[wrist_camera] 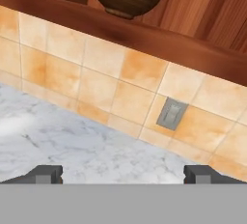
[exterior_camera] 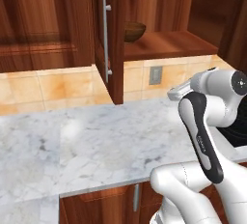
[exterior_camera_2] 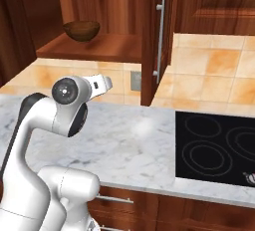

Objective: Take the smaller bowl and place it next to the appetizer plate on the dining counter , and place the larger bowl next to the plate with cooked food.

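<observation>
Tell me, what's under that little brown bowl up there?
The smaller bowl sits on an open wooden cabinet shelf. Below come tan tiles with a grey wall switch. Its inside is hidden.

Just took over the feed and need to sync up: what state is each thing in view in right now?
Small dark brown wooden bowl: upright on the open cabinet shelf, untouched.
Wooden cabinet door with steel handle: swung open.
Gripper: open, empty, above the marble wall counter, below the shelf.
Black cooktop: a small white-and-red object at its near right corner.
</observation>
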Tool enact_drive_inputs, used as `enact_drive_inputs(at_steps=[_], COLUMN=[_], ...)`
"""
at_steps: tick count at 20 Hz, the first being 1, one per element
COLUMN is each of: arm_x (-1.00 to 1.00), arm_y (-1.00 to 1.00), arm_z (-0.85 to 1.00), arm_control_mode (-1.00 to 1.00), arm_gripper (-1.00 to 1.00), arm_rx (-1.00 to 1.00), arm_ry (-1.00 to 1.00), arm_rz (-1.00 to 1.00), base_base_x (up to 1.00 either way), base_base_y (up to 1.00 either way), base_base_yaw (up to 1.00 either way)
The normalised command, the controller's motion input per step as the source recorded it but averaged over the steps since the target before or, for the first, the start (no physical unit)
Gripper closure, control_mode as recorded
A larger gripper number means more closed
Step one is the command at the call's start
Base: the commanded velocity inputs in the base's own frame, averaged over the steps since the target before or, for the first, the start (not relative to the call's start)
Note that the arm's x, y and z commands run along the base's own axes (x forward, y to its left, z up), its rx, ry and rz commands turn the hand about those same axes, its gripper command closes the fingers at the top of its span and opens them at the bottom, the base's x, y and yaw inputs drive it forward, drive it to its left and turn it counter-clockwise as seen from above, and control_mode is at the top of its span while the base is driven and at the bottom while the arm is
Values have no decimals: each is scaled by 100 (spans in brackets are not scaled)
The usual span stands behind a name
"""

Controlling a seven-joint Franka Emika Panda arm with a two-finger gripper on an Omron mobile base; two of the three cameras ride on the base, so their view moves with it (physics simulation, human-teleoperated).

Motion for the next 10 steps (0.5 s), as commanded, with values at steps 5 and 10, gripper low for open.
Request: enact_drive_inputs(at_steps=[5, 10], arm_x=[3, -16], arm_y=[0, 2], arm_z=[4, 31], arm_control_mode=[-100, -100], arm_gripper=[-100, -100], arm_rx=[0, 0], arm_ry=[2, -2], arm_rz=[-3, -6], base_base_x=[24, 0], base_base_y=[8, 0], base_base_yaw=[-2, 0])
